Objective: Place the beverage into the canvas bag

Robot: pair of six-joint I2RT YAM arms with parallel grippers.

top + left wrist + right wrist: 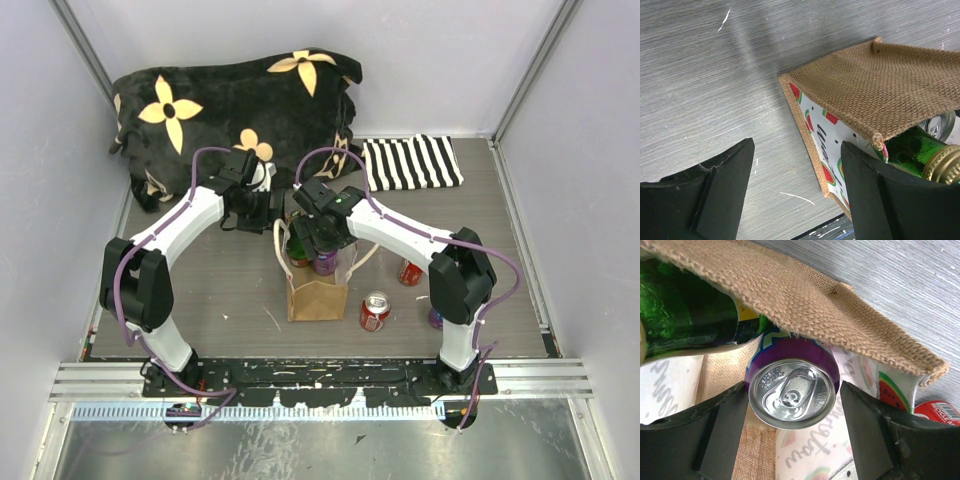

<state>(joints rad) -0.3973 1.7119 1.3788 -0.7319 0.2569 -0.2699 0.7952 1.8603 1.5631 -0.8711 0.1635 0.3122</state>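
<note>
The tan canvas bag [317,297] stands upright at the table's middle, its cream handles spread open. It also shows in the left wrist view [875,95] and the right wrist view [805,295]. My right gripper [322,243] is over the bag's mouth. In the right wrist view this gripper [793,386] is shut on a purple can [791,390], one finger against each side, and the can [326,263] is partly inside the bag. A green bottle [298,250] also leans inside the bag [680,315]. My left gripper [262,210] is open and empty [797,150], just left of the bag.
Two red cans [375,311] [411,272] stand right of the bag, and another purple can [436,318] stands by the right arm's base. A black flowered cushion [235,110] and a striped cloth [412,162] lie at the back.
</note>
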